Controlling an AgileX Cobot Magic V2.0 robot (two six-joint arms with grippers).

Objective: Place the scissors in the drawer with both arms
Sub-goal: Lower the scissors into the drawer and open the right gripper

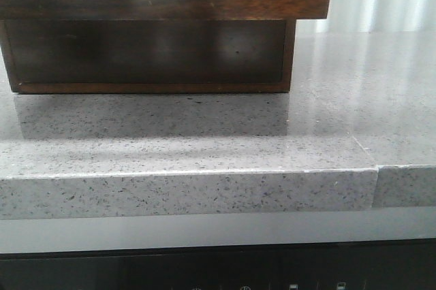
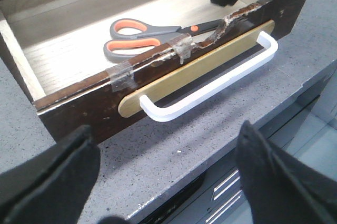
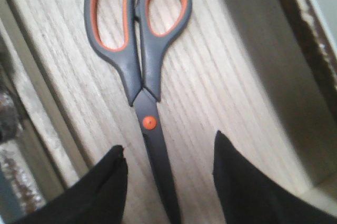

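Jaws of both grippers stand spread and grasp nothing. We see the right gripper [image 3: 168,182] poised over the scissors [image 3: 142,71], its dark fingers [image 3: 253,187] to either side of the blade without clearly touching it. The scissors lie flat and closed on the pale floor of the drawer [image 2: 68,40], handles pointing away from the gripper. The left gripper [image 2: 168,176] hovers above the grey bench [image 2: 174,150], facing the white handle [image 2: 210,79] on the drawer's scratched, taped front, apart from it.

We judge the placing step done: the scissors rest inside the pulled-out drawer. What remains is probably to close it. That calls for lifting the right gripper clear of the drawer first, then having the left gripper press squarely against the drawer front or handle.

The front view shows only the wooden cabinet [image 1: 150,52] on the bench, with neither arm in sight.
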